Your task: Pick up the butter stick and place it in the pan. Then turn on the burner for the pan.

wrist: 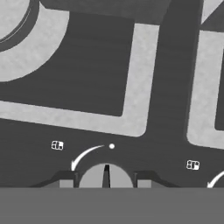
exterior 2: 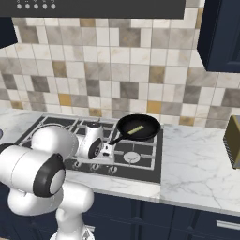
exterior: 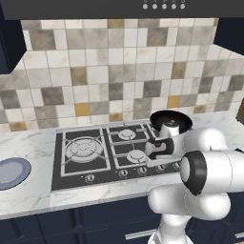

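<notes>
Butter stick: the butter stick (exterior 2: 136,129) is seen lying flat inside the pan (exterior 2: 149,133), a bit left of the pan's middle, in the middle of the right base view. That part of the job looks done.
Pan: the pan is set on the back right grate of the stove (exterior: 59,162), with its handle pointed to the lower left of the right base view.
Gripper: the gripper (wrist: 105,180) is held low at the front strip of the stove, at the bottom middle of the hand view.
Fingers: the two tips are seen on both sides of a round grey knob (wrist: 105,176). They look closed on it, likely so it can be turned for the burner.
Knob marks: a white curved line and a white dot are seen just above the knob.
Around: a big ring burner (exterior: 84,148) is seen at middle left, and a blue-grey plate (exterior: 12,172) on the counter (exterior: 28,200) at far left.
In the way: nothing is seen between the fingers and the knob. Other knobs are close by in the row.
</notes>
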